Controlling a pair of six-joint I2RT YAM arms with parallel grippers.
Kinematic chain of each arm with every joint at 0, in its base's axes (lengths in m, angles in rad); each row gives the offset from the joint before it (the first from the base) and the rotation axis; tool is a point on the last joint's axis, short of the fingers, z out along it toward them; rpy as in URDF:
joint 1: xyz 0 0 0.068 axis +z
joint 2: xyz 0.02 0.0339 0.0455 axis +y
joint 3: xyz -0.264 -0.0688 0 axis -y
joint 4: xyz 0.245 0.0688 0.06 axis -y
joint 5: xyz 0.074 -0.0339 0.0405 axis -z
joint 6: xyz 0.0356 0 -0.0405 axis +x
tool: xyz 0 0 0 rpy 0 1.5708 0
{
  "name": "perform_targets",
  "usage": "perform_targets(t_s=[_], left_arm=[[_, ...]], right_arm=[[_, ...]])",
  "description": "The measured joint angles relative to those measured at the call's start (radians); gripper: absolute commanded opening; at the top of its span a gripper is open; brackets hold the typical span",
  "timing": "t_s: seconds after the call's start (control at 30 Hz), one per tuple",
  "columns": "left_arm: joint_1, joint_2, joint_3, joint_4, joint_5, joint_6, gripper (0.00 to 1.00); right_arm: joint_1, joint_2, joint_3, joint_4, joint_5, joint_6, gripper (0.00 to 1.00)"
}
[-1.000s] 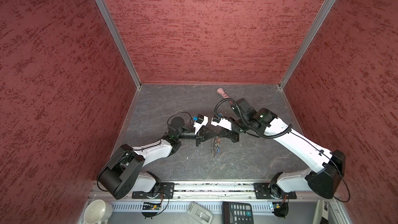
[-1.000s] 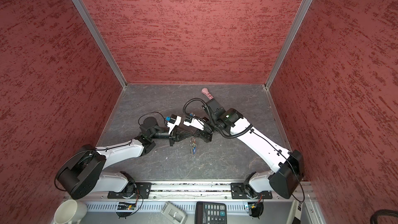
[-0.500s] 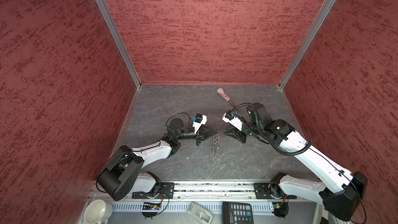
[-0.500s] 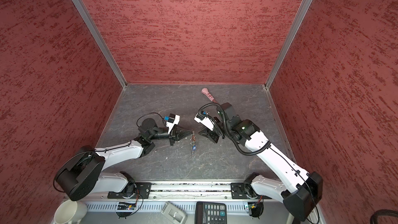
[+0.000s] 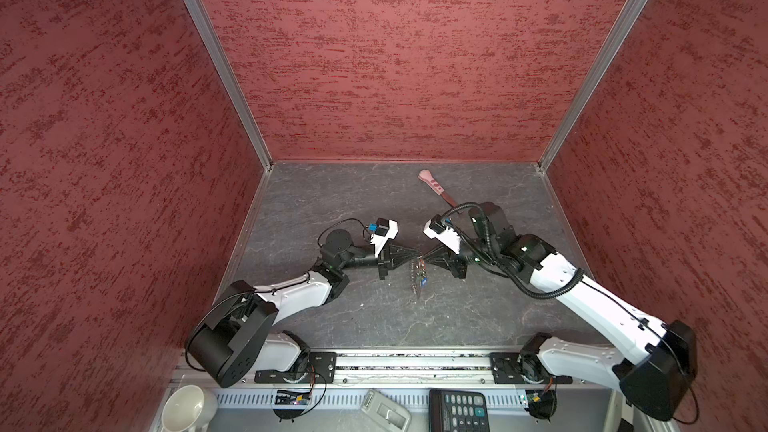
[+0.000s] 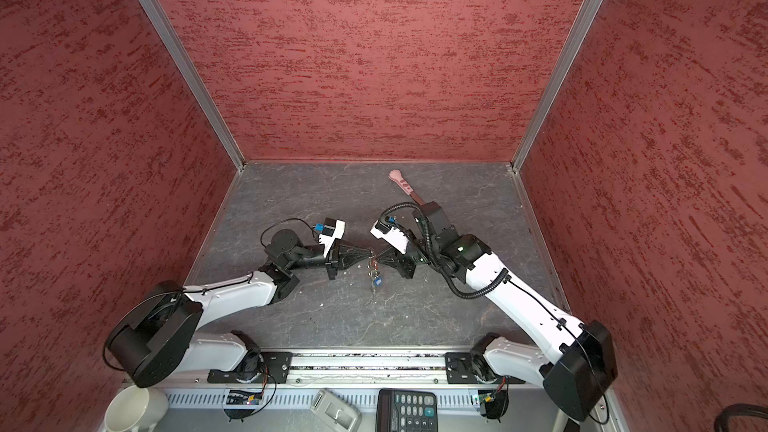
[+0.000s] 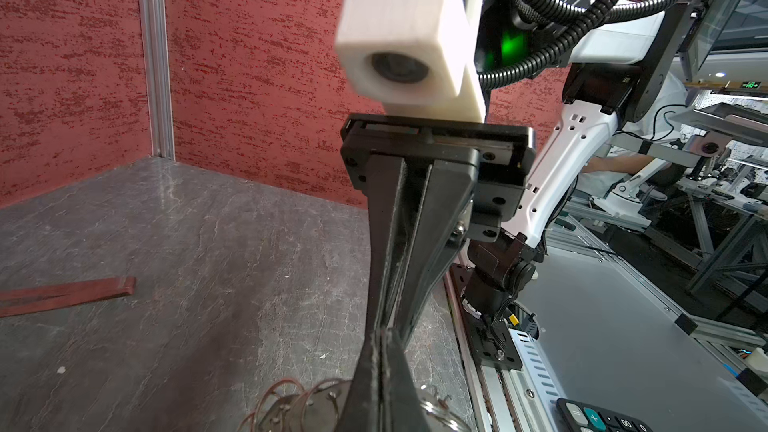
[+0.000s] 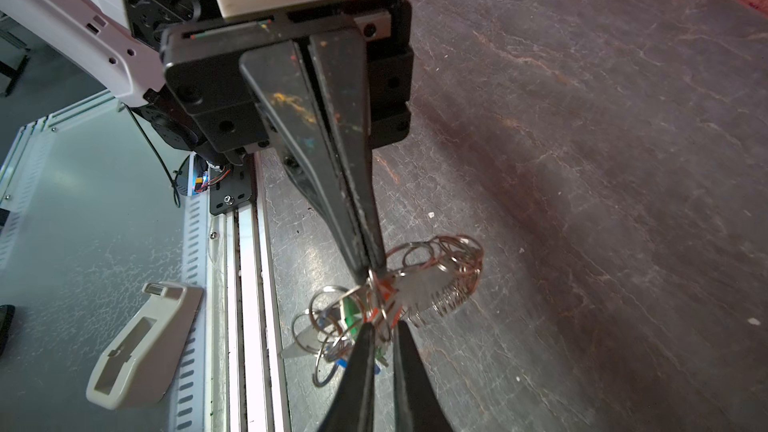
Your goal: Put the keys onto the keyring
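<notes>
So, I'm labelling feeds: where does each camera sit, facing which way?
Both top views: overhead in front, looking down at the table; left arm and right arm show.
Left wrist: on that arm, looking along its fingers at the right gripper.
Right wrist: on that arm, looking along its fingers at the left gripper and keyring.
Shared: keyring, in both wrist views.

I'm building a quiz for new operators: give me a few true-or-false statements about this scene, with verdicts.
1. The left end effector is shut on the keyring. True.
2. The right end effector holds the pink-handled tool. False: the tool lies on the table near the back wall.
3. The two end effectors point at each other, tips close together. True.
4. The calculator lies beside the keyring. False: it sits outside the enclosure, in front of the arms' bases.
5. A blue tag shows among the keyring's rings. True.
</notes>
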Motion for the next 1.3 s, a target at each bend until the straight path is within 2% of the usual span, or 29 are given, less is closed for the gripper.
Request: perform_targets(t_s=[0.3,0.7,1.07,1.17,1.3], left_arm=[[-0.003,0.000,-0.009,0.018,0.002,-0.001,0.00],[-0.009,0.030,-0.016,0.079,0.005,-0.037,0.00],[-0.010,0.039,-0.029,0.134,0.001,-0.064,0.00],[-0.010,0.039,-0.029,0.141,-0.001,-0.064,0.00],[-0.010,0.039,-0.029,0.146,-0.001,-0.064,0.00]], right_arm=[[0.000,0.018,0.000,0.003,-0.026,-0.004,0.00],[-0.005,0.045,0.000,0.007,-0.083,-0.013,0.00],[-0.007,0.044,0.000,0.015,-0.070,-0.015,0.00],[-0.012,0.041,-0.003,0.025,-0.070,-0.007,0.05],[-0.018,0.037,-0.010,0.040,-0.070,0.005,0.07]])
